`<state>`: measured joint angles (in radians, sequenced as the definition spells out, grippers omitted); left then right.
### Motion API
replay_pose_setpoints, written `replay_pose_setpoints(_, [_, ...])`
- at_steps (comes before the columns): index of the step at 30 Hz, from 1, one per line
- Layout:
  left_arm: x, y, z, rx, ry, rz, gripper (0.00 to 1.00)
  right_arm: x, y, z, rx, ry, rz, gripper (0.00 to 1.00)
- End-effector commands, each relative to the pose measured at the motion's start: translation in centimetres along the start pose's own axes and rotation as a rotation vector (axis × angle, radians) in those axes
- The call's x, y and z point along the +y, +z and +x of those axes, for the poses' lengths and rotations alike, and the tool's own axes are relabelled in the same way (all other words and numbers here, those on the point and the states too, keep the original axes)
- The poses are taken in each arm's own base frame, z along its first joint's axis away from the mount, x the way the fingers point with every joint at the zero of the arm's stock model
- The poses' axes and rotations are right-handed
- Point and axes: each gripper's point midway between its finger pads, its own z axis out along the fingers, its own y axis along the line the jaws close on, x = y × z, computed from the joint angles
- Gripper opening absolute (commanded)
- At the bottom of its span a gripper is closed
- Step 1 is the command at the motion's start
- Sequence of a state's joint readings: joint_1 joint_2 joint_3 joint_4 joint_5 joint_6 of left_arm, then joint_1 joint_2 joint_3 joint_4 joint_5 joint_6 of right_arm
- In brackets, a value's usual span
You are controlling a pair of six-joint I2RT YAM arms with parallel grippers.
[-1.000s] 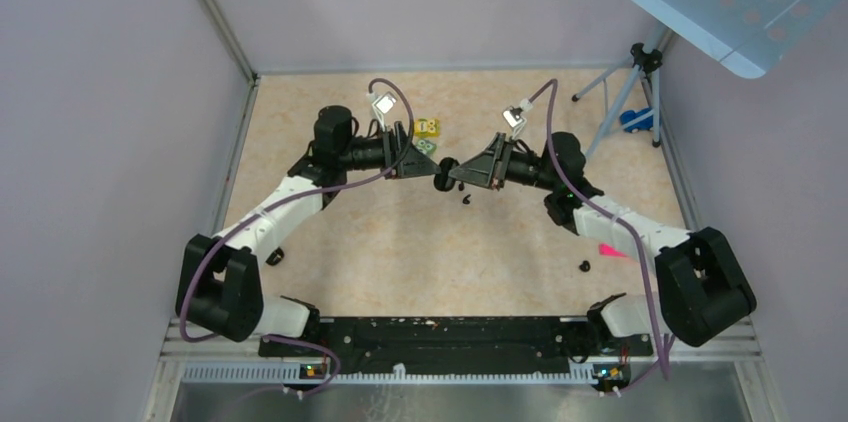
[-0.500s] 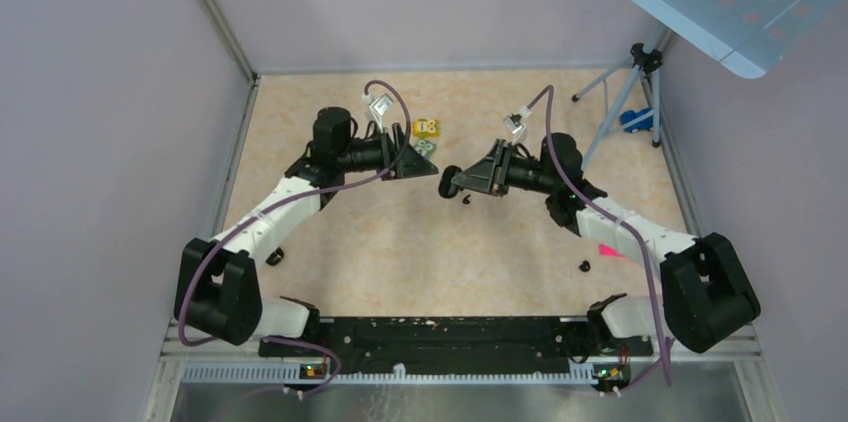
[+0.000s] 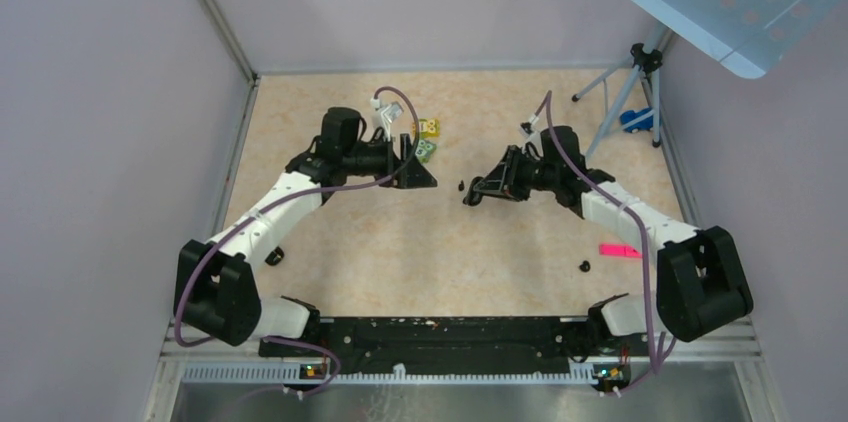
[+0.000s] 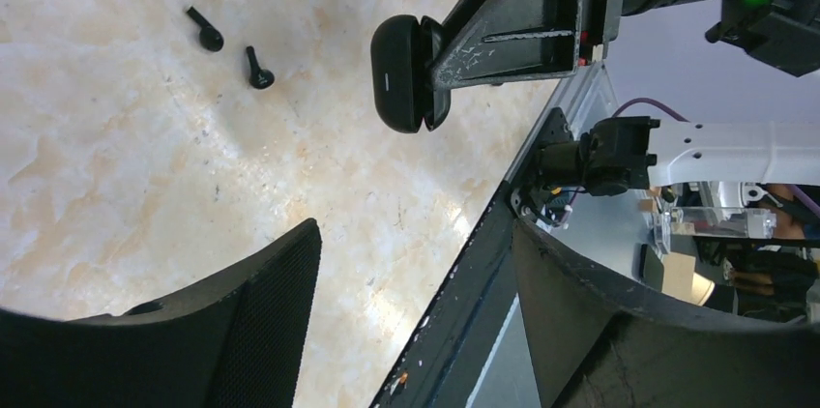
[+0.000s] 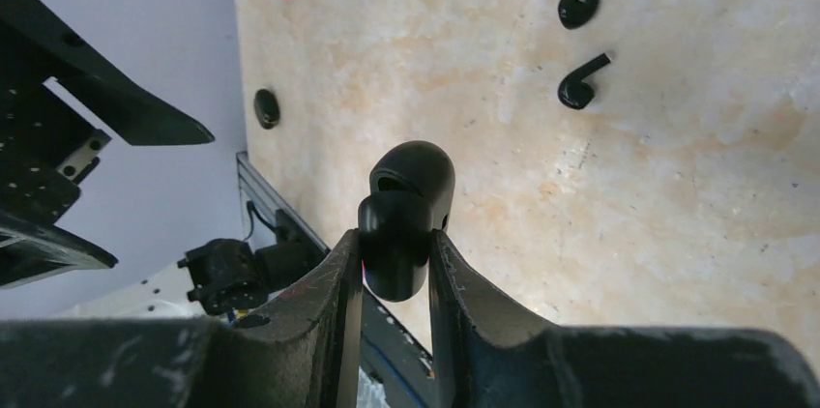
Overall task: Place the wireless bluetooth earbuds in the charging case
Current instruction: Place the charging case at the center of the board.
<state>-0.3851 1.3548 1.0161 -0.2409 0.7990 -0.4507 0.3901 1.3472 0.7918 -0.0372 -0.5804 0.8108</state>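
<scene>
The charging case [image 5: 398, 234], a small black rounded shell, sits pinched between the fingers of my right gripper [image 5: 396, 246], which is shut on it well above the table. Its two halves look slightly parted. The top view has the right gripper [image 3: 471, 199] at mid-table. Two black earbuds [image 5: 579, 8] [image 5: 578, 85] lie on the table beyond the case; they also show in the left wrist view as earbuds [image 4: 205, 31] [image 4: 257, 69]. My left gripper [image 4: 416, 321] is open and empty. It faces the charging case [image 4: 404, 74] from a short distance, and the left gripper [image 3: 431, 181] touches nothing.
A yellow block [image 3: 429, 127] and a green block [image 3: 425, 149] sit behind the left gripper. A small black round piece [image 3: 584, 265] and a pink marker [image 3: 620, 250] lie near the right arm. A tripod [image 3: 628, 82] stands at the back right.
The two grippers were together at the case; now they are apart. The right gripper has drawn back to the right and dipped lower with the case. The left jaws have widened.
</scene>
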Motion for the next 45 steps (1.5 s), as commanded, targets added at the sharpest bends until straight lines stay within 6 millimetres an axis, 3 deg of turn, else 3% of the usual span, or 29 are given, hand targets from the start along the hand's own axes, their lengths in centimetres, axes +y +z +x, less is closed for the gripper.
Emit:
replay_pose_setpoints(1, [0.3, 0.1, -0.1, -0.002, 0.043, -0.030, 0.77, -0.5, -0.6, -0.4, 0.022, -0.086, 0.071, 0.00])
replay_pose_setpoints(5, [0.8, 0.4, -0.3, -0.004, 0.047, -0.054, 0.77, -2.2, -0.6, -0.2, 0.047, -0.123, 0.155, 0.00])
replay_pose_setpoints(7, [0.8, 0.6, -0.3, 0.002, 0.043, -0.050, 0.77, -4.0, -1.3, -0.1, 0.047, -0.220, 0.326, 0.00])
replay_pose_setpoints(8, [0.5, 0.7, -0.3, 0.014, 0.054, -0.037, 0.77, -5.2, -2.1, -1.2, -0.003, -0.317, 0.474, 0.00])
replay_pose_setpoints(9, [0.1, 1.2, 0.3, 0.046, 0.063, -0.030, 0.77, -5.1, -2.4, -1.2, -0.006, -0.372, 0.527, 0.00])
replay_pose_setpoints(15, [0.5, 1.8, 2.0, 0.101, 0.069, -0.082, 0.80, -4.0, -0.3, 1.3, 0.084, -0.304, 0.367, 0.00])
replay_pose_setpoints(23, [2.9, -0.4, 1.4, 0.015, 0.004, -0.245, 0.84, -0.3, 3.6, 5.4, 0.293, -0.242, 0.039, 0.00])
replay_pose_setpoints(28, [4.1, -1.1, 3.0, 0.050, -0.059, -0.247, 0.84, 0.8, 4.4, 6.4, 0.364, -0.306, -0.035, 0.00])
replay_pose_setpoints(33, [4.0, -2.1, 2.9, 0.024, -0.069, -0.205, 0.84, 3.0, 4.5, 7.3, 0.404, -0.300, -0.208, 0.00])
replay_pose_setpoints(35, [3.9, -2.4, 2.9, 0.021, -0.062, -0.195, 0.84, 3.1, 4.6, 7.5, 0.404, -0.294, -0.233, 0.00])
replay_pose_setpoints(45, [4.3, -2.3, 4.0, 0.054, -0.086, -0.181, 0.84, -0.2, 6.6, 8.8, 0.450, -0.199, -0.124, 0.00])
